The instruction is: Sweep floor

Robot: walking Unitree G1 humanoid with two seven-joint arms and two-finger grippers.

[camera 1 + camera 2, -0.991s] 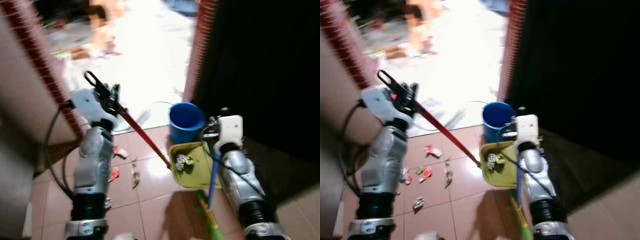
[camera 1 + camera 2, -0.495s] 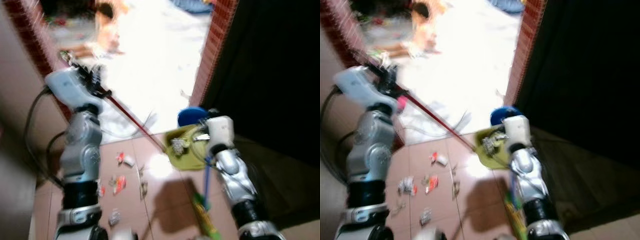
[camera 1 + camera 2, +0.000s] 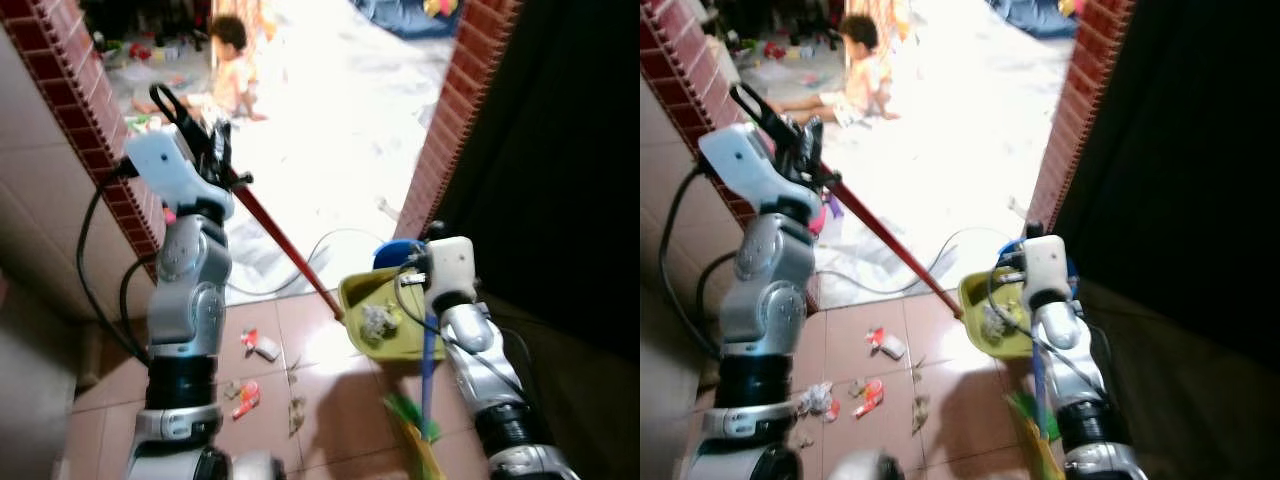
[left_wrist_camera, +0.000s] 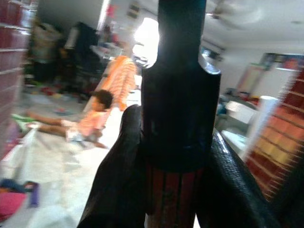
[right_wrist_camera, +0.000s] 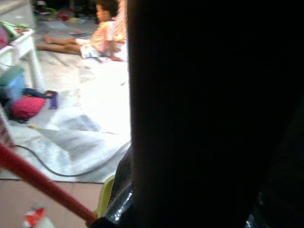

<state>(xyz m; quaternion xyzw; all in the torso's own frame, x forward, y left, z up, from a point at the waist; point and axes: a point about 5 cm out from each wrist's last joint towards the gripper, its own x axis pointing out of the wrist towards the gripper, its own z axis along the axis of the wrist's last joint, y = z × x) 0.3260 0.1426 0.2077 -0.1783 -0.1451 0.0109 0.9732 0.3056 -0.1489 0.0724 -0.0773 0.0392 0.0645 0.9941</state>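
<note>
The left gripper (image 3: 205,140) is clamped around the top of a red dustpan handle (image 3: 285,245), its black fingers (image 4: 118,185) pressing on either side of the shaft. The handle slants down to the yellow-green dustpan (image 3: 385,320), which has a wad of crumpled litter (image 3: 378,320) in it. The right gripper (image 3: 425,290) is at the dustpan's far edge, by a blue broom handle (image 3: 428,375) that runs down to green bristles (image 3: 405,412); whether its fingers are closed on that handle cannot be told. A blue bucket (image 3: 397,254) sits just behind the dustpan, beside the brick doorway pillar (image 3: 455,120). Scraps of paper and wrappers (image 3: 255,346) lie scattered on the tiled floor (image 3: 330,400), to the left of the dustpan. Beyond the dustpan, through the doorway, a child (image 3: 232,70) sits on the bright floor.
</note>
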